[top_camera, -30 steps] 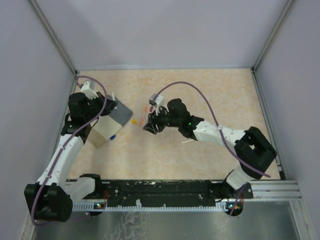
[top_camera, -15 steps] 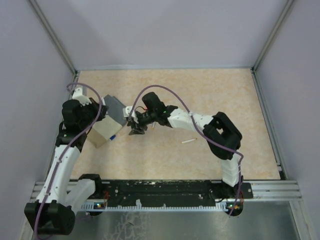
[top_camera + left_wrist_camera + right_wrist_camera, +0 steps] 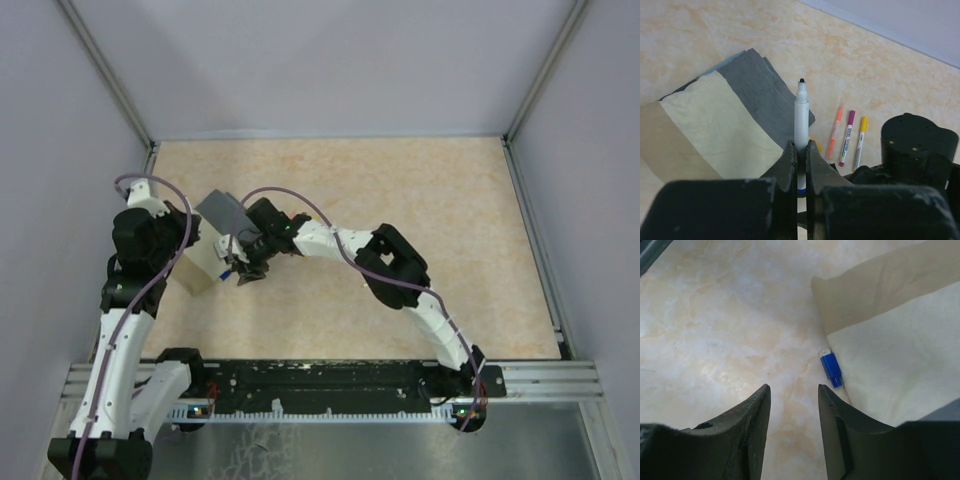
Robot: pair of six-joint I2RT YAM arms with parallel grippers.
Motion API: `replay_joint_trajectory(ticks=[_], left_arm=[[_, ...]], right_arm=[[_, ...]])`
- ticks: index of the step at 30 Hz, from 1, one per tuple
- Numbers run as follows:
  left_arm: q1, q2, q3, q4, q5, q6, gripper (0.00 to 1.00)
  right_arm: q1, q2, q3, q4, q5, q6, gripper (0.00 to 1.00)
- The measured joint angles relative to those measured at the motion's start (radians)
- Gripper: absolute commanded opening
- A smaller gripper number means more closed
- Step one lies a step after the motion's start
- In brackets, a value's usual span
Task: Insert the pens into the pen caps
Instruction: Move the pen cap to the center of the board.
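Observation:
My left gripper (image 3: 800,146) is shut on a white pen (image 3: 801,115). The pen's dark tip points away from the wrist, and a blue band shows low between the fingers. A small blue pen cap (image 3: 830,368) lies on the table against the edge of the folded cloth (image 3: 900,340). My right gripper (image 3: 794,387) hangs open just short of that cap and slightly to its right, with nothing between its fingers. In the top view the right gripper (image 3: 245,270) sits at the cloth's near right corner. The left gripper's fingers are hard to make out there.
Three capped pens lie side by side beyond the cloth: orange (image 3: 834,132), magenta (image 3: 847,137) and yellow (image 3: 860,142). The folded grey and beige cloth lies at the left of the table. The right arm (image 3: 330,242) stretches across the middle toward it.
The right arm has swung left across the table, bringing its open gripper down beside the cloth and the blue cap. The left arm has drawn back to the left, still gripping the pen.

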State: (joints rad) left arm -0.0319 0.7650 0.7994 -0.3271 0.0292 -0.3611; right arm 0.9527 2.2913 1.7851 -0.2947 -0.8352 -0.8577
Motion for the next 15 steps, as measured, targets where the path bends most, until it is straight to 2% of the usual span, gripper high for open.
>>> replay_joint_trajectory(ticks=[7,15], left_arm=[[0.0,-0.008,0.025,-0.018,-0.02,0.02,0.0],[0.0,-0.008,0.025,-0.026,-0.021,0.028,0.0]], right_arm=[[0.017,0.135,0.184,-0.01,0.003,0.087,0.42],[0.02,0.219,0.291,-0.011,0.029,0.15,0.41]])
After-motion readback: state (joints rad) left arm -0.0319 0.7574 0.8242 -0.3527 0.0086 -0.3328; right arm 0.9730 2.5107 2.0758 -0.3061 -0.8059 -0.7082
